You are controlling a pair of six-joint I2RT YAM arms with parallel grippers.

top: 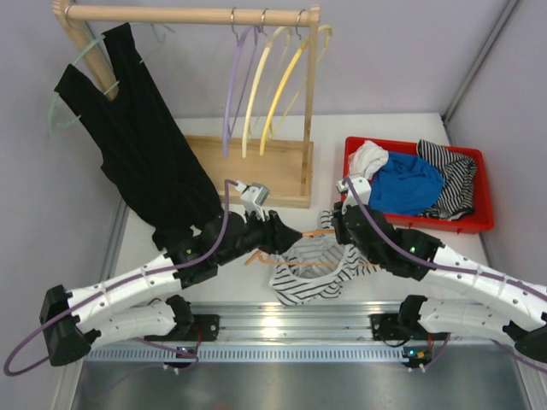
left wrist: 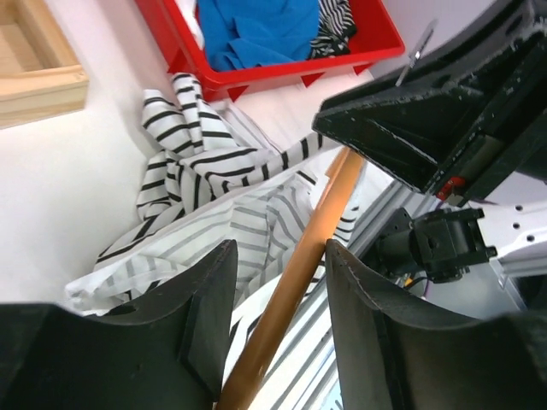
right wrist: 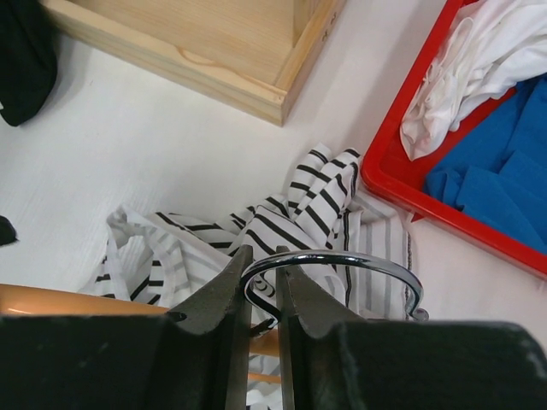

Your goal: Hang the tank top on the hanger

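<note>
The tank top (top: 309,272), white with thin black stripes, hangs partly from the hanger between my arms; it also shows in the left wrist view (left wrist: 214,171) and the right wrist view (right wrist: 282,213). The orange hanger (top: 256,257) is held up off the table. My left gripper (top: 287,236) is open, its jaws astride the hanger's orange arm (left wrist: 329,205) without clamping it, left gripper (left wrist: 278,248). My right gripper (top: 342,224) is shut on the hanger's metal hook (right wrist: 359,259), right gripper (right wrist: 263,260). The orange arm (right wrist: 68,301) runs under the right fingers.
A red bin (top: 487,224) with blue, white and bold-striped clothes stands at the right. A wooden rack (top: 256,162) at the back holds a purple hanger (top: 232,85), yellow hangers (top: 278,85) and a black tank top (top: 145,145) on a pale green hanger (top: 58,111).
</note>
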